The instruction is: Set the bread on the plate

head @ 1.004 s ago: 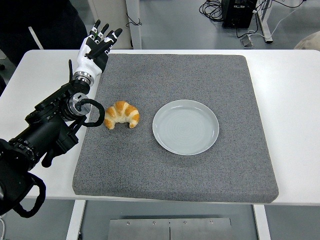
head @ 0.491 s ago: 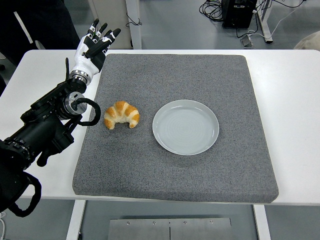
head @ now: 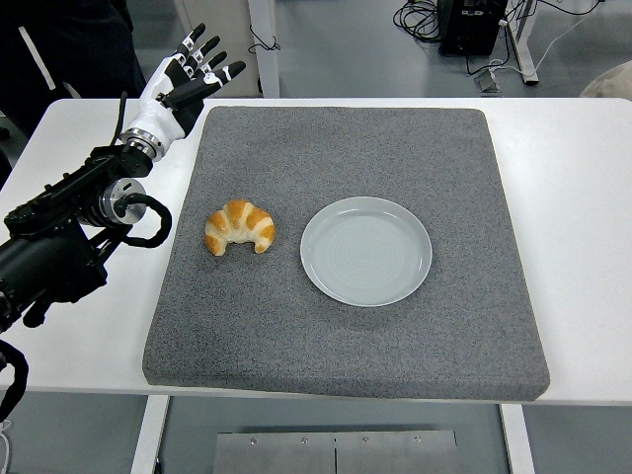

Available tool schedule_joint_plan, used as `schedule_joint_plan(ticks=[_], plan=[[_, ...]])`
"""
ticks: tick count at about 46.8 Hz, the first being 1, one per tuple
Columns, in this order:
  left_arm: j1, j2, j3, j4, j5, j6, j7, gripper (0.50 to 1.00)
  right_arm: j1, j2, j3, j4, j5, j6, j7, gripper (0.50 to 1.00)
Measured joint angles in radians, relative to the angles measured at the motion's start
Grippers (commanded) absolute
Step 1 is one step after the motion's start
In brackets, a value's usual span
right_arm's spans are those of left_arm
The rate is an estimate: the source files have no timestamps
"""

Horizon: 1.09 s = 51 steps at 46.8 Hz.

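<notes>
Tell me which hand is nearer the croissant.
Left. The left hand hovers open at the mat's far-left corner, beyond the croissant and not touching it. The right hand is out of view.

A single head view covers the scene, taken from high on the robot's own side and aimed forward and down. The white worktop [head: 583,197] fills most of the frame, its near edge running along the bottom with a metal frame part showing below it, and its far edge near the top, beyond which floor, cables and furniture legs appear. The grey mat [head: 346,336] sits whole in the frame, seen at moderate range. The left arm enters from the left edge, its robot hand [head: 183,84] reaching the upper left corner. No second view overlaps it.
</notes>
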Motion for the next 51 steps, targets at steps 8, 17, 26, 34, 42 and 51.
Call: schedule_joint_plan(ticks=[8,17,26,34,42,51], plan=[[-0.007,0.074,0.054,-0.085,0.007,0.003,-0.002,0.972,0.0,0.0,0.0,0.0,0.001,0.0,0.0,1.0],[-0.001,0.176,0.062,-0.202,0.087,0.003,-0.01,0.972,0.0,0.0,0.0,0.0,0.001,-0.001,0.0,1.0],[0.009,0.201,0.066,-0.274,0.192,0.003,-0.01,0.972,0.0,0.0,0.0,0.0,0.0,0.0,0.0,1.0],[-0.007,0.239,0.157,-0.277,0.321,0.0,-0.013,0.972,0.0,0.0,0.0,0.0,0.0,0.0,0.0,1.0],[-0.009,0.262,0.178,-0.277,0.428,-0.006,-0.018,0.972,0.0,0.0,0.0,0.0,0.0,0.0,0.0,1.0],[-0.02,0.327,0.178,-0.329,0.475,-0.031,-0.018,0.972,0.0,0.0,0.0,0.0,0.0,0.0,0.0,1.0]])
